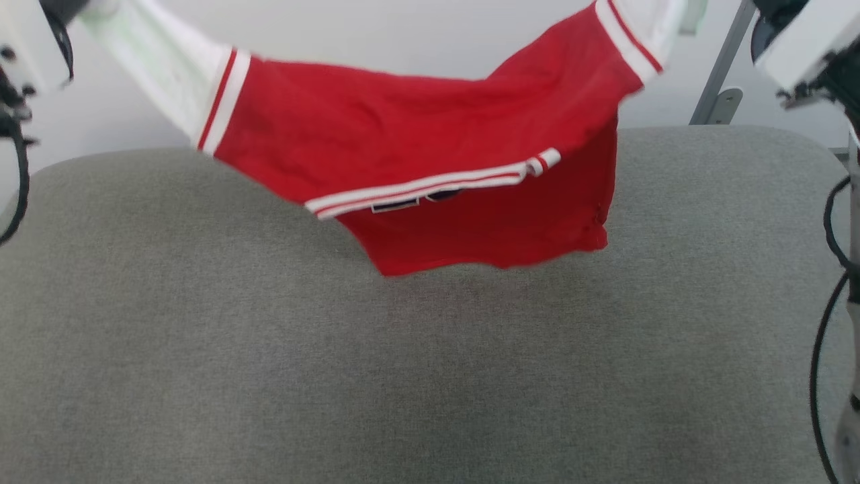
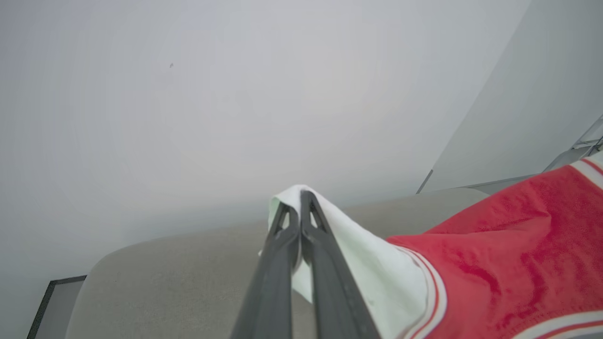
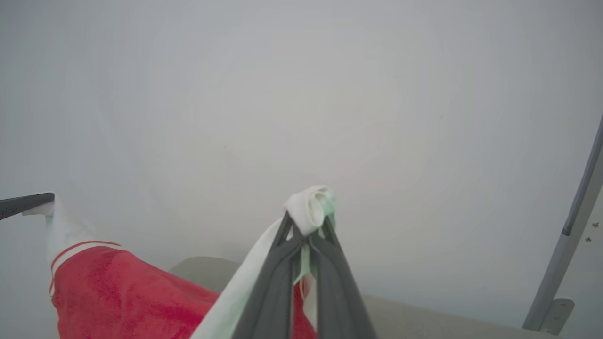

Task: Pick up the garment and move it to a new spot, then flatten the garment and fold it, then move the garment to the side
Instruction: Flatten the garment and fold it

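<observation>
The red garment [image 1: 430,154] hangs in the air, stretched between my two arms above the grey cushion, its lower hem sagging toward the cushion's far part. In the left wrist view my left gripper [image 2: 299,207] is shut on the tip of one white sleeve, and the red body [image 2: 509,263] trails off to the right. My right gripper [image 3: 308,221] is shut on the bunched end of the other white sleeve, with red cloth [image 3: 118,292] hanging to its left. A finger of the left gripper [image 3: 23,203] shows at that view's left edge, holding the far sleeve.
A wide grey cushioned surface [image 1: 430,376] lies under the garment, with a pale wall behind it. A grey metal post [image 1: 722,67] with a bracket stands at the back right. Black cables [image 1: 826,336] hang along the right edge.
</observation>
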Tool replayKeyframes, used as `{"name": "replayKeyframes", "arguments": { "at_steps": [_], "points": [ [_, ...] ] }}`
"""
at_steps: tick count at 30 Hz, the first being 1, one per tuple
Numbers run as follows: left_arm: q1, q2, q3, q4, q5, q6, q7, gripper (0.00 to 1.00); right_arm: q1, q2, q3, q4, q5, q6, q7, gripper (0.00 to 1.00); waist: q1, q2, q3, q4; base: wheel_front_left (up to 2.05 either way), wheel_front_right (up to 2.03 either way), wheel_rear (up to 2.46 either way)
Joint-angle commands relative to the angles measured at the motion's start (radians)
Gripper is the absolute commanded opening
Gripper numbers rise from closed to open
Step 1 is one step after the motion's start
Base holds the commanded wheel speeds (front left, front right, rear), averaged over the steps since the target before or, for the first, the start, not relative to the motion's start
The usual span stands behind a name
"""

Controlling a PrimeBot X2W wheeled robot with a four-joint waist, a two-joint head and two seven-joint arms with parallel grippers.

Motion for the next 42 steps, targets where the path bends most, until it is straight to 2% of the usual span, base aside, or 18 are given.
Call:
{"name": "replayKeyframes", "arguments": {
  "at_steps": [1,11,17,20,23,28,35,36,39,42],
  "points": [
    [-0.04,-0.02,0.005,0.025,0.022,-0.017,-0.019,0.0,-0.031,0.021,-0.01,0.018,0.002,0.0,-0.016,0.0,-0.0001,0.0,-0.006,-0.003,0.0,0.0,0.0],
    [-0.169,-0.086,-0.003,0.126,0.07,-0.065,-0.067,0.0,-0.12,0.063,-0.006,0.061,-0.046,0.0,-0.062,0.0,-0.0001,0.0,0.007,-0.005,0.0,0.0,0.0],
    [-0.24,-0.131,-0.003,0.204,0.104,-0.101,-0.134,0.0,-0.19,0.078,0.008,0.134,-0.107,0.0,-0.155,0.0,-0.0001,0.0,0.079,-0.001,0.0,0.0,0.0],
    [-0.279,-0.167,0.0,0.25,0.122,-0.126,-0.191,0.0,-0.241,0.075,0.048,0.178,-0.13,0.0,-0.207,0.0,-0.0001,0.0,0.135,0.006,0.0,0.0,0.0],
    [-0.327,-0.196,-0.003,0.305,0.149,-0.151,-0.248,0.0,-0.291,0.067,0.059,0.249,-0.148,0.0,-0.278,0.0,-0.0001,0.0,0.196,0.014,0.0,0.0,0.0],
    [-0.436,-0.24,-0.001,0.395,0.213,-0.188,-0.368,0.0,-0.422,0.066,0.097,0.372,-0.222,0.0,-0.457,0.0,-0.0001,0.0,0.297,0.025,0.0,0.0,0.0],
    [-0.574,-0.282,0.02,0.505,0.308,-0.219,-0.64,0.0,-0.577,0.062,0.13,0.531,-0.351,0.0,-0.754,0.0,-0.0001,0.0,0.39,0.042,0.0,0.0,0.0],
    [-0.58,-0.292,0.018,0.541,0.32,-0.237,-0.695,0.0,-0.605,0.063,0.145,0.575,-0.379,0.0,-0.807,0.0,-0.0001,0.0,0.404,0.048,0.0,0.0,0.0],
    [-0.554,-0.298,0.006,0.595,0.325,-0.264,-0.748,0.0,-0.604,0.07,0.187,0.642,-0.383,0.0,-0.828,0.0,-0.0001,0.0,0.414,0.053,0.0,0.0,0.0],
    [-0.501,-0.312,-0.014,0.655,0.314,-0.279,-0.757,0.0,-0.564,0.067,0.231,0.69,-0.357,0.0,-0.824,0.0,-0.0001,0.0,0.416,0.06,0.0,0.0,0.0]
  ]
}}
